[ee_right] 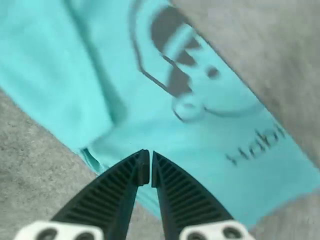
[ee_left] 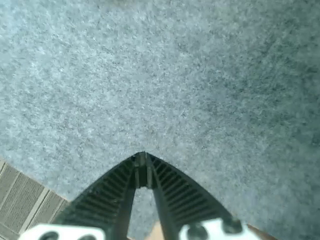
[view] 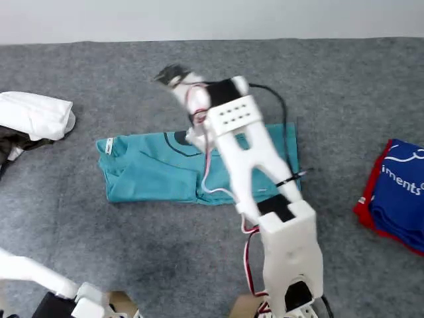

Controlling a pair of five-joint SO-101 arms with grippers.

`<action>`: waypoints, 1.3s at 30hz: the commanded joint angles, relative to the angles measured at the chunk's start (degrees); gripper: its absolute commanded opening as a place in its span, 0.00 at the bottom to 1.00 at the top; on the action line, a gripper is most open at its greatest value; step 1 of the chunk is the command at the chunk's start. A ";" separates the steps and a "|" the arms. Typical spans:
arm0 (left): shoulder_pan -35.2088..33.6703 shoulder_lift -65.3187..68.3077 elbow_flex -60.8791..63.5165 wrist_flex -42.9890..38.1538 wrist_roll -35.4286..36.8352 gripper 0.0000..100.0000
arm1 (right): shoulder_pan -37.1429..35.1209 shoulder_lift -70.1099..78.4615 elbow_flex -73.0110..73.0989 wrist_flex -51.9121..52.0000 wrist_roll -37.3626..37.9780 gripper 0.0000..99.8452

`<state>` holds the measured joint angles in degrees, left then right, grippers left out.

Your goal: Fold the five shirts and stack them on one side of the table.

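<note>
We see the folded teal cotton shirt [view: 146, 172] flat on the grey felt tabletop [view: 344, 86], the right tool [ee_right: 146, 167] closed and empty above it. The left tool [ee_left: 143, 170], likewise closed, hangs over felt off that shirt.

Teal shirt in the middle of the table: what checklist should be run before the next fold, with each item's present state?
1. Right claw empty: ok, shut with no cloth between its fingers.
2. Right claw over the teal cotton shirt: ok.
3. Teal cotton shirt fully folded: not ok, it lies as a long strip.
4. Left claw clear of the shirt: ok, shut over the bare grey felt table.
5. Stack side set: ok, a folded blue shirt lies on a red shirt at the table's edge.
6. White cloth bundle folded: cannot tell.
</note>
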<state>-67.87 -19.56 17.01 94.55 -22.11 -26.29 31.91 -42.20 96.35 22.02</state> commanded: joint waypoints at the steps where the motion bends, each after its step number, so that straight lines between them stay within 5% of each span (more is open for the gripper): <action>1: 0.35 -1.93 -9.19 5.45 1.76 0.00 | 4.44 -5.23 -2.46 3.03 -5.27 0.01; 11: 4.40 -15.65 -12.26 5.98 2.64 0.00 | 17.01 -5.14 -2.29 5.23 -15.21 0.02; 18: 8.35 -23.74 -4.88 5.89 2.37 0.00 | 19.47 -0.22 -2.11 4.88 -20.75 0.22; 39: 8.35 -25.23 -1.80 5.71 0.53 0.00 | 22.29 12.62 -2.46 -4.18 -25.58 0.30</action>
<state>-59.87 -43.91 15.43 99.21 -21.05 -4.40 43.96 -42.29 94.33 -1.54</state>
